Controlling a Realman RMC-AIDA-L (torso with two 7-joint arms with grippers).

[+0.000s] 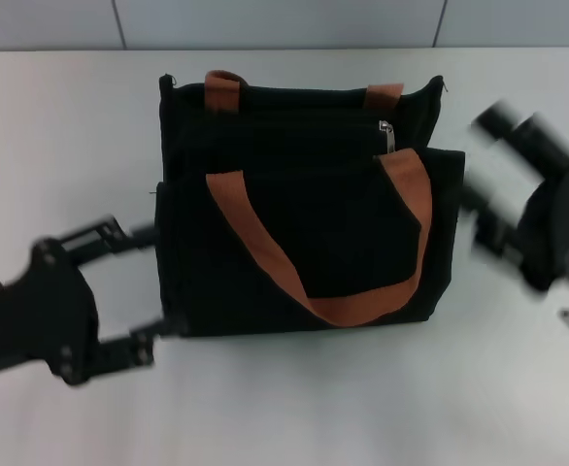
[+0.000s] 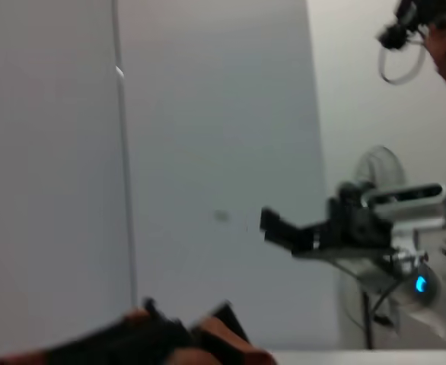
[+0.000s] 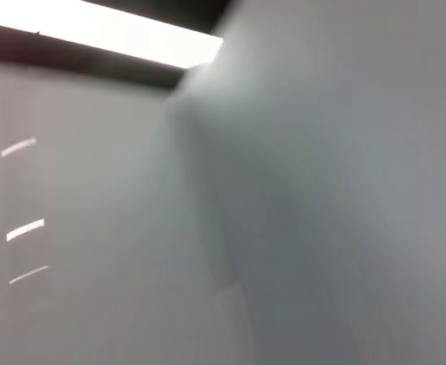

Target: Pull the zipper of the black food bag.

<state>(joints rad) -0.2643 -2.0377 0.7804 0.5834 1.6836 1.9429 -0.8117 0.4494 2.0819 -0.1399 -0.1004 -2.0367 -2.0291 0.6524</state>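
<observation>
The black food bag (image 1: 304,223) stands upright mid-table, with two orange-brown strap handles (image 1: 265,252) and a front pocket. The silver zipper (image 1: 387,135) hangs on the upper edge track, near the bag's right end. My left gripper (image 1: 156,282) is open at the bag's left side, with one finger (image 1: 134,234) well below the pocket top and the other by the bottom corner. My right gripper (image 1: 481,218) is blurred, just off the bag's right side and apart from the zipper. It also shows far off in the left wrist view (image 2: 284,228), above the bag's top (image 2: 162,342).
The white table (image 1: 71,126) runs to a pale wall at the back. The right wrist view shows only wall and a ceiling light (image 3: 109,34). A fan (image 2: 379,171) stands behind the right arm in the left wrist view.
</observation>
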